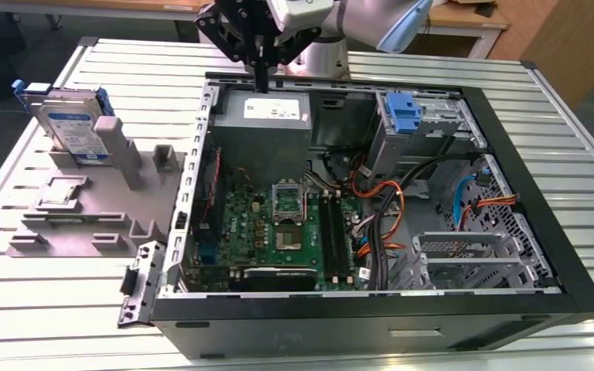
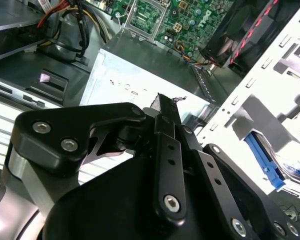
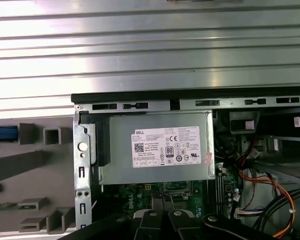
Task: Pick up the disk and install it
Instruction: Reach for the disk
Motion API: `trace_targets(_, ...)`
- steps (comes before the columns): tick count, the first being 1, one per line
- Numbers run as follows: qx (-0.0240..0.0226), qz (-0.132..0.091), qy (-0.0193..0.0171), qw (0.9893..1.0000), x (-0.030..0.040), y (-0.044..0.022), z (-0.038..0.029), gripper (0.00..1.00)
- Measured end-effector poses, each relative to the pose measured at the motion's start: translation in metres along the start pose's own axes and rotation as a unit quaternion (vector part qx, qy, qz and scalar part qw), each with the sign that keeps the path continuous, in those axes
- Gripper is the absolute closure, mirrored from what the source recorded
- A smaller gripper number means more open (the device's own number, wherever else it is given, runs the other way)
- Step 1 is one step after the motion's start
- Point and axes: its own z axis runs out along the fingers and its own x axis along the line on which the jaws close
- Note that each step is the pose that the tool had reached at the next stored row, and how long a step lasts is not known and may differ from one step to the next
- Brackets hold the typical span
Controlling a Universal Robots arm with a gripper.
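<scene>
So the gripper [image 1: 263,83] is hanging over the open PC case [image 1: 544,193], at the case's far end in the exterior view, tips pointing down right above the grey PSU [image 1: 266,112]. Its fingers are pinched together w/ nothing btwn them, so it's carrying zilch. Afaict it's not touching the PSU, just hovering close over it. In the first wrist view the PSU [image 3: 160,147] is showing its white label just past the black finger links.

The disk [image 1: 73,127] is sitting well apart from the gripper, on the exterior view's left, outside the case. It's standing upright on edge in the grey holder block [image 1: 80,220], label side showing, blue rails along its edges. That block is lying on the slatted metal table [image 1: 29,309] just beside the case wall. Inside the case the green mobo [image 1: 276,224] is lying exposed, and a blue bracket [image 1: 404,112] is sitting on the drive cage [image 1: 444,116] at the far right.
</scene>
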Motion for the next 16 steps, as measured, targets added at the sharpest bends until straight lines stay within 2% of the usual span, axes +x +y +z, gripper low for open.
trace_targets(16, 0.0, 0.0, 0.0, 1.0, 0.0036, -0.0003, -0.0001, 0.89)
